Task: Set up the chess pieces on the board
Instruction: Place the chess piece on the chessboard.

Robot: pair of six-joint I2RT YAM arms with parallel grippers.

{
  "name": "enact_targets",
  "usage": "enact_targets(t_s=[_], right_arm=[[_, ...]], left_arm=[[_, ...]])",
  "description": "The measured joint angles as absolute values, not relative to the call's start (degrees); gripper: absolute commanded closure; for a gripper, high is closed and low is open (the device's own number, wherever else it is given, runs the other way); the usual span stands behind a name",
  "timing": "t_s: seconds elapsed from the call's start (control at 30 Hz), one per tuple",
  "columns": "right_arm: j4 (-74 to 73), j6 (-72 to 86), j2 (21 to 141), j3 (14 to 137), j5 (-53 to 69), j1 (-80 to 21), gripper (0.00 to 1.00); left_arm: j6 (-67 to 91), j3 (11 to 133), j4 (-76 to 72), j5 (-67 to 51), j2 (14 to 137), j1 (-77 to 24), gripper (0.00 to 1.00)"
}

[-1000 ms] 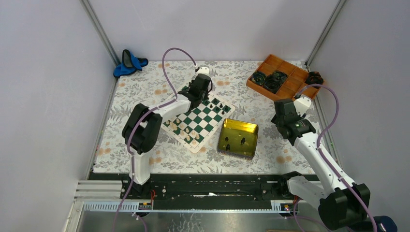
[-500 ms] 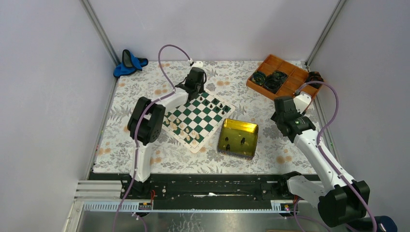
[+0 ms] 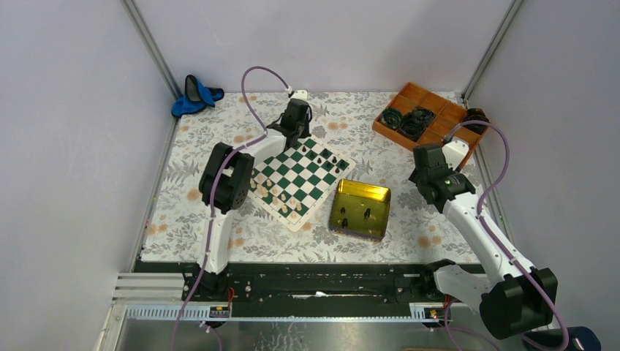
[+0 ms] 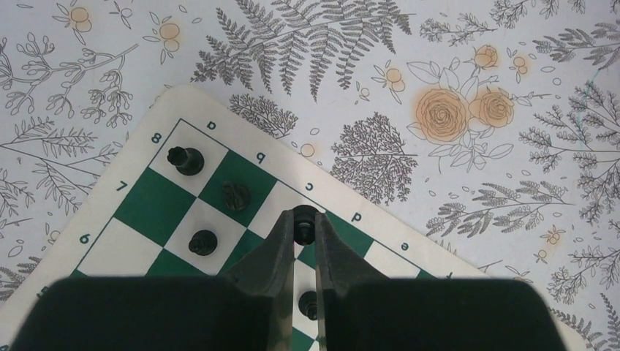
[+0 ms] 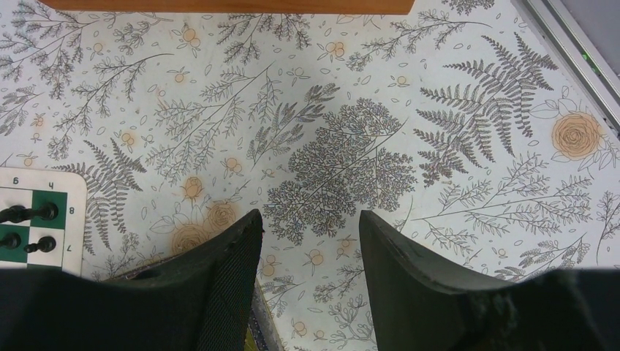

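Left gripper (image 4: 304,224) pinches a black chess piece (image 4: 304,217) over the board (image 4: 191,102), toward the worktop's far edge.
Likely light, rigid and tippy; best held low on its stem. Right gripper (image 5: 307,228) is spread and empty.

A gold tin (image 3: 362,194) sits on the flowered counter (image 3: 409,234). Up and right of the tin stands an orange tray (image 3: 409,93) holding black coils (image 3: 418,121), with one more coil (image 3: 476,117) farther right. Far up-left of the tin lies a blue bundle (image 3: 196,95).

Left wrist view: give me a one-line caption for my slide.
Left gripper pinching a black chess piece at the c8 square of the board.
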State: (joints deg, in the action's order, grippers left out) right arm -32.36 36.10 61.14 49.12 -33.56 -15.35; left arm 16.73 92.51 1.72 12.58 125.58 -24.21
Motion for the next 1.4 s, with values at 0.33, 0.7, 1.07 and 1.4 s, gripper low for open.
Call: enact_targets(t_s=[0.33,0.7,1.07,1.4], right_arm=[[-32.4,35.6,62.0,49.8,-33.6,-15.4,0.42],[-32.5,35.6,62.5,50.0,-33.6,-15.4,0.42],[-32.5,35.6,62.6,50.0,-33.6,-15.4,0.42],[-32.5,35.6,62.7,50.0,-33.6,-15.4,0.42]], left_arm=[[16.8,93.1,1.7,12.1,127.2,-22.8,1.0],[17.3,93.1,1.7,10.9,129.1,-22.4,1.0],[17.6,94.6,2.0,10.2,129.6,-22.4,1.0],[18.3,94.8,2.4,10.1,130.4,-22.4,0.9]])
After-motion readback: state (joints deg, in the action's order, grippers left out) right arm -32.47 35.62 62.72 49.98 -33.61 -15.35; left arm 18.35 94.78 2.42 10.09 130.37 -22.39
